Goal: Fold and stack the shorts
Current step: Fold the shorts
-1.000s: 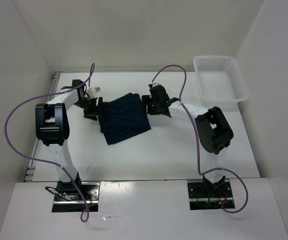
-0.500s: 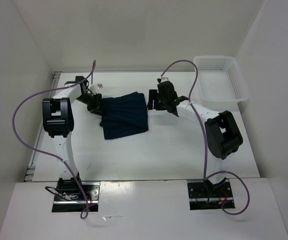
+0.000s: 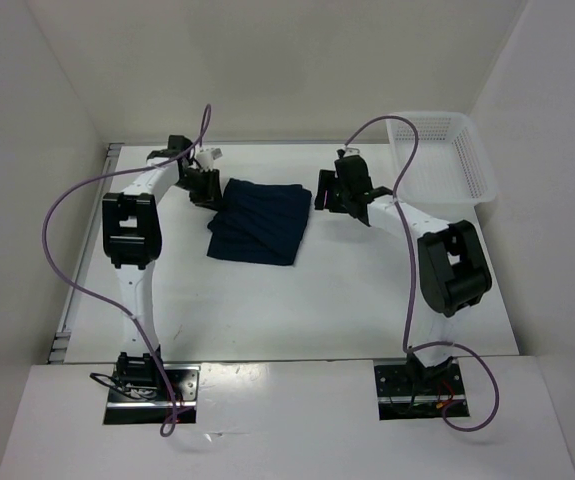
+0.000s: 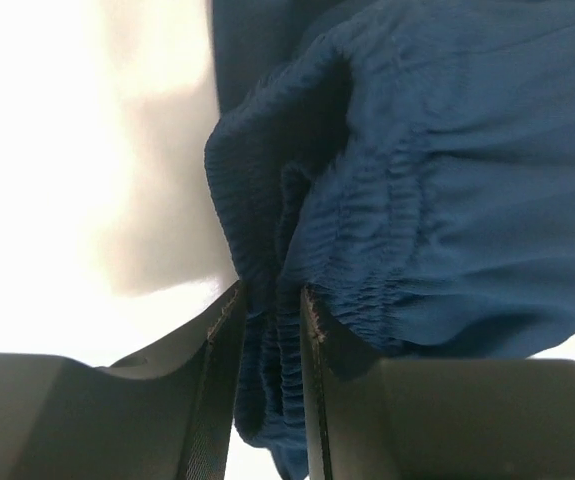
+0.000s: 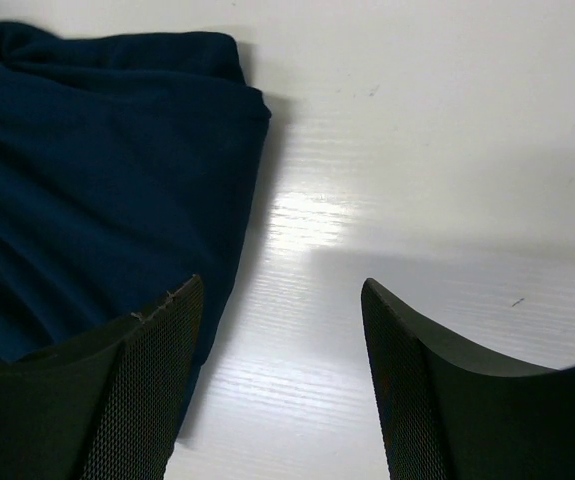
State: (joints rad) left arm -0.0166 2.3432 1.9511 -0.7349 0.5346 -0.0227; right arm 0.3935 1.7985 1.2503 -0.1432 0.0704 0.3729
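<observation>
White table (image 3: 317, 290) carries the folded navy shorts (image 3: 259, 222), lying flat on its far half. Left gripper (image 4: 267, 300) is clamped on the gathered waistband (image 4: 367, 230) at their far left corner. Right gripper (image 5: 282, 285) hangs with fingers (image 5: 137, 380) apart, empty, just beside their right edge.

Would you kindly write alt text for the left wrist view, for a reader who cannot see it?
The left hand pinches a gathered elastic edge of the dark navy shorts between its two black fingers, seen close up. The white table shows on the left.
</observation>
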